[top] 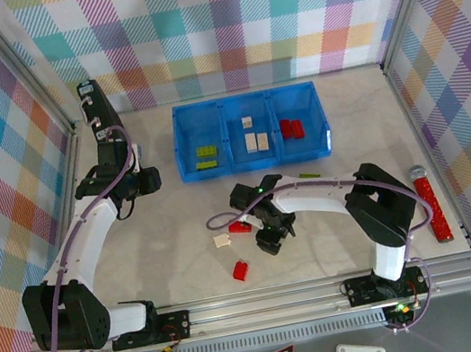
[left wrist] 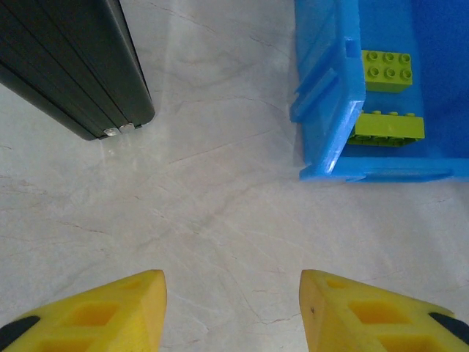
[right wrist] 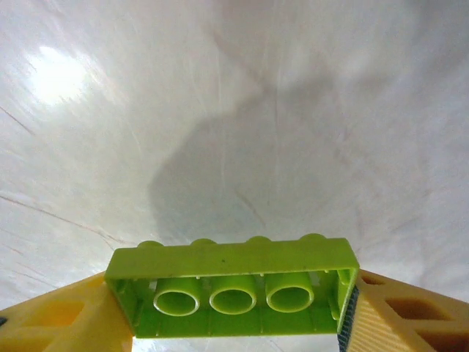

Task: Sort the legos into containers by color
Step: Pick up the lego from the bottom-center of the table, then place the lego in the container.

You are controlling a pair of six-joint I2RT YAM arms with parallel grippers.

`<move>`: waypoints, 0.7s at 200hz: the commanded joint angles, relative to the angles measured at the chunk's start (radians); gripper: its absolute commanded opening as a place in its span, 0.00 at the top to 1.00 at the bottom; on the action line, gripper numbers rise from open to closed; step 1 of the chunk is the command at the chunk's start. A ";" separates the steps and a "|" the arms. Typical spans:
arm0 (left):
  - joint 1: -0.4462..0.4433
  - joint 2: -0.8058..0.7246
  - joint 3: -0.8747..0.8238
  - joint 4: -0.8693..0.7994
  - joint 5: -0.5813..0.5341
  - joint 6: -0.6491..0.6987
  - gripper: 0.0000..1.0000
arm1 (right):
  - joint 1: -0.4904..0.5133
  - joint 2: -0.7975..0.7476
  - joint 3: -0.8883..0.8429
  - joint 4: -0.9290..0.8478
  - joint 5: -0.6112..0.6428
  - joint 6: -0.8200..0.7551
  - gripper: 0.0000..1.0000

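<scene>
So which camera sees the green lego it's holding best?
Right wrist view: the lime green plastic lego brick sits between the yellow fingers of the right end effector, hollow side showing. In the top external view that end effector covers it. Left wrist view shows other lime bricks in a blue plastic tray.

Tray (top: 256,165) behind loose bricks (top: 240,271) on table (top: 177,259).

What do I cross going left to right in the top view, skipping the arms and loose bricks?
Black device → tray, holding green legos → cream legos → red legos → red tube by the right wall.
</scene>
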 commanded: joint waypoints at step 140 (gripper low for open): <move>0.011 -0.023 -0.020 0.018 0.053 -0.037 0.50 | -0.045 0.374 0.812 0.084 0.087 0.357 0.40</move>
